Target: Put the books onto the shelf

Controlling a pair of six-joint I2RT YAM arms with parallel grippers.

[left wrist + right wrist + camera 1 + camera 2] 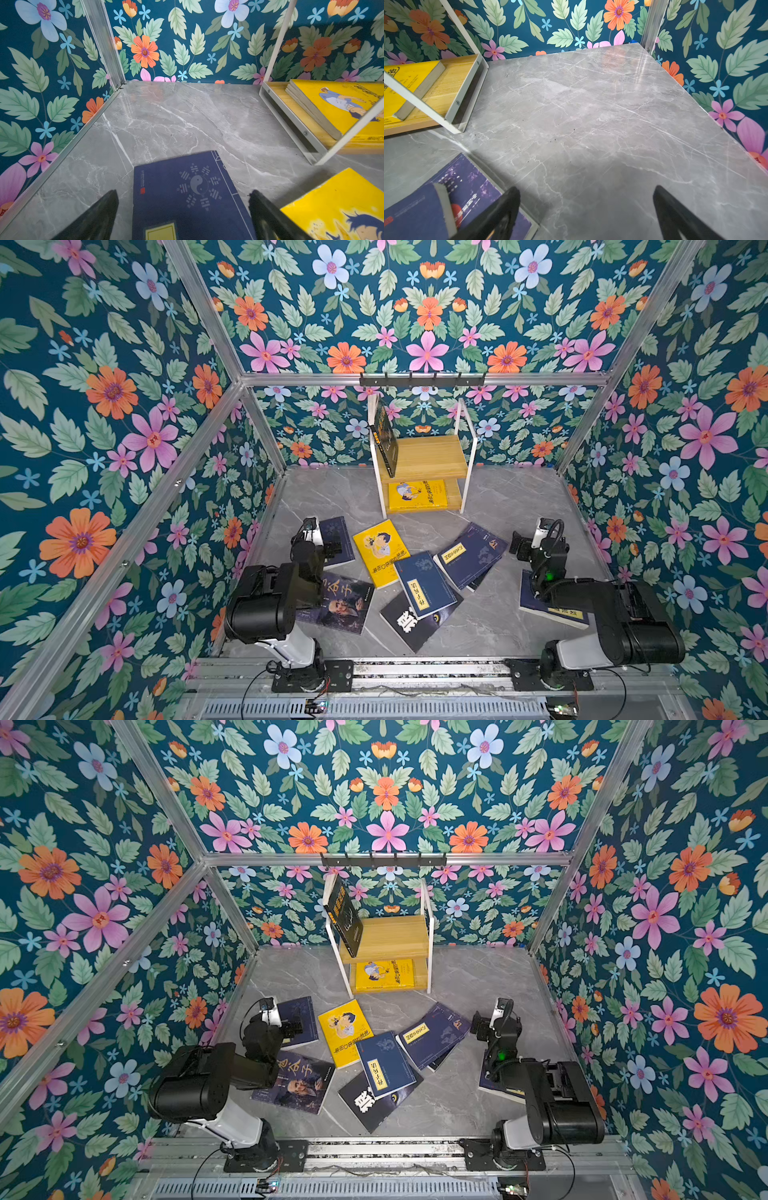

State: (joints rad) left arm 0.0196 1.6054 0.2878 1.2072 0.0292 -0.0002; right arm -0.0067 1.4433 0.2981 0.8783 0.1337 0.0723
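Lying flat right beneath the left gripper point(182, 194) is a navy book point(166, 182) with a yin-yang emblem, the fingers spread wide either side of it. Just beside that gripper sits the yellow cartoon book point(380, 551). Ahead of the fingertips and off to the side stands the shelf point(428, 456), a second yellow book point(417, 494) flat on its lower board, a black book point(385, 439) leaning on the upper. And the right gripper point(586, 189) gapes wide too, over grey table point(591, 114), stacked navy books point(415, 212) beside one finger.
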